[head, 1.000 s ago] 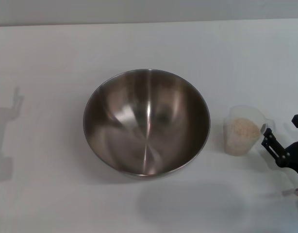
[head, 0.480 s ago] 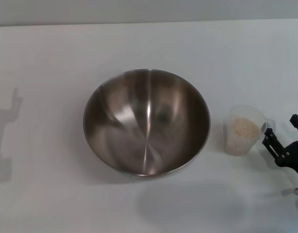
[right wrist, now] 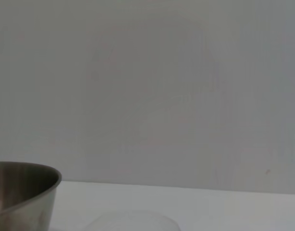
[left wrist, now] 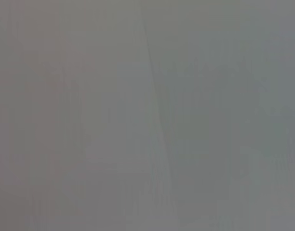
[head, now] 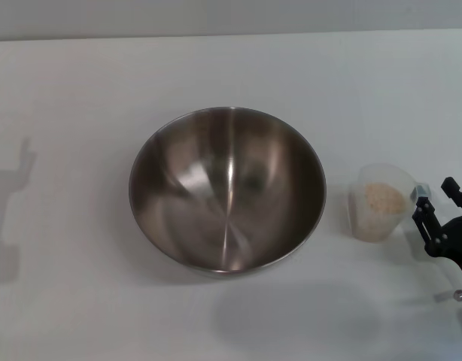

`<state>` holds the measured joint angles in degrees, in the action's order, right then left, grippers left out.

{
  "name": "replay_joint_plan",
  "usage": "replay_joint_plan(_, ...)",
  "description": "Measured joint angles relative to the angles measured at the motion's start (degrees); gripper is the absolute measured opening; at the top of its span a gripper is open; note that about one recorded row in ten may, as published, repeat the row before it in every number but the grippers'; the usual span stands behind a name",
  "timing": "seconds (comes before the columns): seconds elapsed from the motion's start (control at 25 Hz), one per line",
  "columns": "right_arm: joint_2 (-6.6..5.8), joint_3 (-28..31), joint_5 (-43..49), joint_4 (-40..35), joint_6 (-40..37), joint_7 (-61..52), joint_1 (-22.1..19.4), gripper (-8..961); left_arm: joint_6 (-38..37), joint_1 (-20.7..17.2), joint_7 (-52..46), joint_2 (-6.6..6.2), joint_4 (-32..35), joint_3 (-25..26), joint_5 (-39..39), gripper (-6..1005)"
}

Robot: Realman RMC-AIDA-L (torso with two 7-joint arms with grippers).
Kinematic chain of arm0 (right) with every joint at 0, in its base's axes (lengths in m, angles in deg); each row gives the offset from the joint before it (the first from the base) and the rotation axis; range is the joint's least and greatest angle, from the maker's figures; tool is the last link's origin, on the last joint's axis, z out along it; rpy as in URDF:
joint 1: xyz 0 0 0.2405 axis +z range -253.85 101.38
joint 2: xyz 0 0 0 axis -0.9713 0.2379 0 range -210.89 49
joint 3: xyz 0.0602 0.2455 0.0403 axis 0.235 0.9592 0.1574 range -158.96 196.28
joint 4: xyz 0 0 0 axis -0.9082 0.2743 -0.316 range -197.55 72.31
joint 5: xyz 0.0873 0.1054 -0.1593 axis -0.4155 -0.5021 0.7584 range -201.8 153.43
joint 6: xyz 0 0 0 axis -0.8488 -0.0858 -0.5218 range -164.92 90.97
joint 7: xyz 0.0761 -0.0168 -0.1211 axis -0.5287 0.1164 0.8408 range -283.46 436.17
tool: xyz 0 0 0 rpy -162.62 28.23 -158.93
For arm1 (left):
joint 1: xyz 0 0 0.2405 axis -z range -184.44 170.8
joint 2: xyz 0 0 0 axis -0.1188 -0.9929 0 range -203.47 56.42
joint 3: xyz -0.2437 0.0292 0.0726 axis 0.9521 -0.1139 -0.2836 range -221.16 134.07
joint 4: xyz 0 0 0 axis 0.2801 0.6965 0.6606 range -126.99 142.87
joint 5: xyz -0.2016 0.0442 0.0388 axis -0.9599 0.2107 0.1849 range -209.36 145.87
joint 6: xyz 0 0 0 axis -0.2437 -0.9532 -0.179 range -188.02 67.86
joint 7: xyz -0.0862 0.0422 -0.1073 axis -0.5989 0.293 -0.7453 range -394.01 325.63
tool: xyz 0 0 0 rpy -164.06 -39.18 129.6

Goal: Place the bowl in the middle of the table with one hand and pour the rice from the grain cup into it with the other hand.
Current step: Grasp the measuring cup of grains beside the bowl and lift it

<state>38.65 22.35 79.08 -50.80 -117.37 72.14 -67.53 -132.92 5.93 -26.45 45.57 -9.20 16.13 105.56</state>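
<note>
the bowl (head: 227, 189) sits mid-table (head: 80, 90), empty. the grain cup (head: 381, 201), rice (head: 384, 198) inside, stands just right of it. the right gripper (head: 431, 204) is beside the cup, fingers spread, gripping nothing — it should close squarely on the handle, low and level, to avoid tipping. the left gripper is out of sight.

No readable text, labels, brands, numbers or signs anywhere: none on the bowl (head: 227, 188), grain cup (head: 380, 201) or worktop (head: 80, 90).
</note>
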Motion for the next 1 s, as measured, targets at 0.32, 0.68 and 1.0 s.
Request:
replay_joint_plan(0.32, -0.07, 0.01, 0.00, 0.04, 0.10, 0.00, 0.18, 378, 0.47, 0.17, 0.00, 0.00, 0.01, -0.22, -0.07, 818)
replay_joint_plan(0.68, -0.05, 0.00, -0.01, 0.04, 0.48, 0.05, 0.16, 209, 0.85, 0.17, 0.00, 0.00, 0.01, -0.34, -0.11, 818)
replay_joint_plan(1.0, 0.06, 0.48, -0.35, 0.09, 0.06, 0.16, -0.16, 18, 1.04, 0.10, 0.00, 0.00, -0.01, -0.36, -0.11, 818)
